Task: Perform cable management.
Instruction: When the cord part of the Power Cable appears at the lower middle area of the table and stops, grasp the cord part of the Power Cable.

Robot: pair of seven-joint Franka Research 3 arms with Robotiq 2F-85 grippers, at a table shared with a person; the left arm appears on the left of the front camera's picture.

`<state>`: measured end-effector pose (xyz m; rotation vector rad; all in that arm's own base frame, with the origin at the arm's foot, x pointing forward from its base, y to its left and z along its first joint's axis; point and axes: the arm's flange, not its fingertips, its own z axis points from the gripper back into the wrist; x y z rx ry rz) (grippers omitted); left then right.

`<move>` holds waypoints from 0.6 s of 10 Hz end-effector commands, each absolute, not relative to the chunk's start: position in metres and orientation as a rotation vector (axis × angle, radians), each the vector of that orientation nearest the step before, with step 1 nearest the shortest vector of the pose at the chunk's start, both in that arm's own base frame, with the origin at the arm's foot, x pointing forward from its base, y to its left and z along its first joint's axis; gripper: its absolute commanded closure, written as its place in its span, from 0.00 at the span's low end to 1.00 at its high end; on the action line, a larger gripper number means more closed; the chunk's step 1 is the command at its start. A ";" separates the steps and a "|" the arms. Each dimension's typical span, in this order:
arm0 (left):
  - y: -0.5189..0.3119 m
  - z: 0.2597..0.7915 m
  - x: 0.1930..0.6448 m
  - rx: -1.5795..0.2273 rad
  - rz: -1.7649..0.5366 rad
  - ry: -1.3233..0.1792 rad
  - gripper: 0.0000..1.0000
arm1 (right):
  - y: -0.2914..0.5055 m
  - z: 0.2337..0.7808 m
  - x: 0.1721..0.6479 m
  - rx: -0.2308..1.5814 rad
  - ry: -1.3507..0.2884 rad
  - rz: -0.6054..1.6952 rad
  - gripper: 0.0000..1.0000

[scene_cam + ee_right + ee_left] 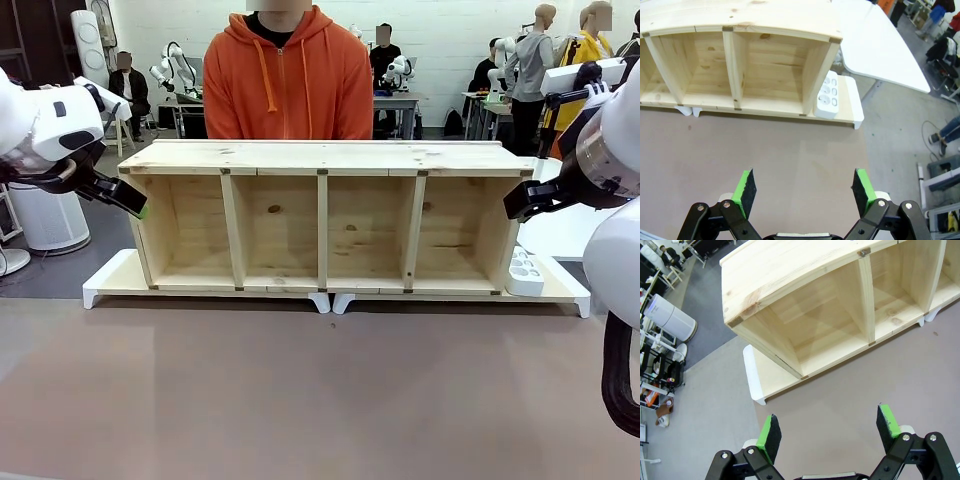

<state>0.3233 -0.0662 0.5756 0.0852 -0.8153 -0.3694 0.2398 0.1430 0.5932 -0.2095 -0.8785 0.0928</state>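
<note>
Hovering off the left end of the shelf (320, 157), the left gripper (135, 203) hangs above the table (320, 390) with jaws spread wide, nothing between the green pads (771, 432) and nothing touched; its wrist view looks down on the shelf's (790, 270) left compartment and bare table (850, 390). Right gripper (525, 200) sits level with the shelf's right end, just beside it, jaws likewise fully apart and empty, with pads (747, 190) over bare table (765, 145) in its wrist view. The shelf (740, 20) lies on its side, four compartments facing the robot, raised on white bases (105, 280). White strip (523, 272) rests on the right base, touching the shelf's right end wall, below the right gripper; sockets show in the right wrist view (829, 95). Where the cable runs from the strip cannot be told. A person (290, 80) in an orange hoodie stands at the far side, behind the shelf.
</note>
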 end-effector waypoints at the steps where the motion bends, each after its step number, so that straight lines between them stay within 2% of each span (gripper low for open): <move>1: -0.066 0.575 0.323 0.082 -0.370 -0.815 0.00 | 0.143 0.593 0.240 -0.209 -0.877 0.102 0.00; 6: -0.066 0.575 0.323 0.082 -0.370 -0.815 0.00 | 0.143 0.593 0.240 -0.209 -0.877 0.102 0.00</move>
